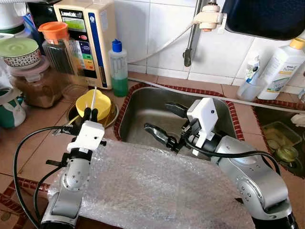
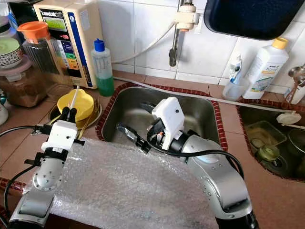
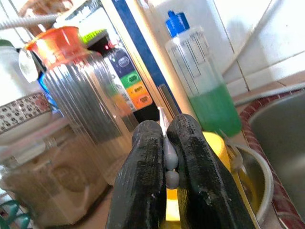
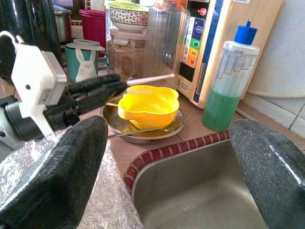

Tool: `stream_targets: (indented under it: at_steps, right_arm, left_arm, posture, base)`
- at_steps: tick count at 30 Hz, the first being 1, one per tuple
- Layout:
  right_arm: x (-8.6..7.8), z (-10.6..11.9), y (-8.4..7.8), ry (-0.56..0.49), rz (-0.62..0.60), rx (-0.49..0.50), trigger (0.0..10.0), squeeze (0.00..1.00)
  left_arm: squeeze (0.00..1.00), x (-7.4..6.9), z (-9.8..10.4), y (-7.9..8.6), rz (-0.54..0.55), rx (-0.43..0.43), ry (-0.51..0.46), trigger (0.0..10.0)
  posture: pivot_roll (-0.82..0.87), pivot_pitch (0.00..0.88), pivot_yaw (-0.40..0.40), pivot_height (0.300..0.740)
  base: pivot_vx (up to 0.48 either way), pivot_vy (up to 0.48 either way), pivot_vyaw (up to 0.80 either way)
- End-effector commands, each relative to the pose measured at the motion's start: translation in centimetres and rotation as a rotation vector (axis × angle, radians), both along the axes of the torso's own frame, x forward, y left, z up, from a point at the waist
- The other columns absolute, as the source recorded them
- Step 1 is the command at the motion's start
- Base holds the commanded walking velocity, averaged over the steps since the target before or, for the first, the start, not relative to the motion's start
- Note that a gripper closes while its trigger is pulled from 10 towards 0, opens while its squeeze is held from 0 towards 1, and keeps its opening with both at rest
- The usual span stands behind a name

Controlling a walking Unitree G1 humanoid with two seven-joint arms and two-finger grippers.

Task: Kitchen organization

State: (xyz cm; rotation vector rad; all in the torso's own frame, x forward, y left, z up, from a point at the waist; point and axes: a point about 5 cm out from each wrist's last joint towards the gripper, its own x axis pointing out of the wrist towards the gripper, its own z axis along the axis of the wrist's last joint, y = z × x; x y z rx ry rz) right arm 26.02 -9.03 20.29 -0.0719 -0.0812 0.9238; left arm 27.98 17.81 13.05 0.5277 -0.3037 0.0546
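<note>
Countertop point(image 1: 43, 143): bottle point(image 1: 118, 67) behind bowl point(image 1: 93, 105).

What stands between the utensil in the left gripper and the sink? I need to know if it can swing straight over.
Nothing visible blocks it. The left gripper pinches the thin utensil above the yellow bowl, beside the sink. Only the open right gripper hangs over the basin.

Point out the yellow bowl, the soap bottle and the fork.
yellow bowl point(image 4: 147, 106), right wrist view, inner wall.
soap bottle point(image 1: 118, 71), left eye view, mid body.
fork point(image 4: 157, 128), right wrist view, handle.
</note>
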Motion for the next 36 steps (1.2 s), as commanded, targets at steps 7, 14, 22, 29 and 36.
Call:
stream_targets:
  at_steps: [7,14,22,29,36]
  right_arm:
    - [0.3,0.2,-0.1,-0.015,-0.011,-0.001,10.0,0.00]
    - [1.1,0.5,-0.7,-0.018,-0.043,0.010,10.0,0.00]
    - [3.6,1.9,-3.0,0.006,-0.165,0.123,10.0,0.00]
    - [5.0,3.4,-3.8,0.099,-0.208,0.326,10.0,0.00]
    - [6.6,4.9,-3.5,0.203,-0.188,0.547,10.0,0.00]
  left_arm:
    - [0.00,0.6,4.3,-1.0,-0.045,0.057,-0.157,0.0]
    - [0.00,0.7,6.6,-2.3,-0.126,0.109,-0.239,0.0]
    - [0.00,0.6,6.7,-3.6,-0.268,0.235,-0.270,0.0]
    - [0.00,0.2,6.9,-5.1,-0.368,0.299,-0.308,0.0]
    - [0.00,-0.5,6.1,-6.5,-0.458,0.318,-0.313,0.0]
  posture:
    - [0.02,0.016,-0.031,0.740]
    - [0.02,0.012,-0.031,0.740]
    - [0.03,0.007,-0.023,0.740]
    - [0.03,0.005,-0.028,0.740]
    - [0.03,0.008,-0.032,0.740]
  base:
    - [0.000,0.000,0.00]
    - [0.000,0.000,0.00]
    - [0.000,0.000,0.00]
    - [0.000,0.000,0.00]
    - [0.000,0.000,0.00]
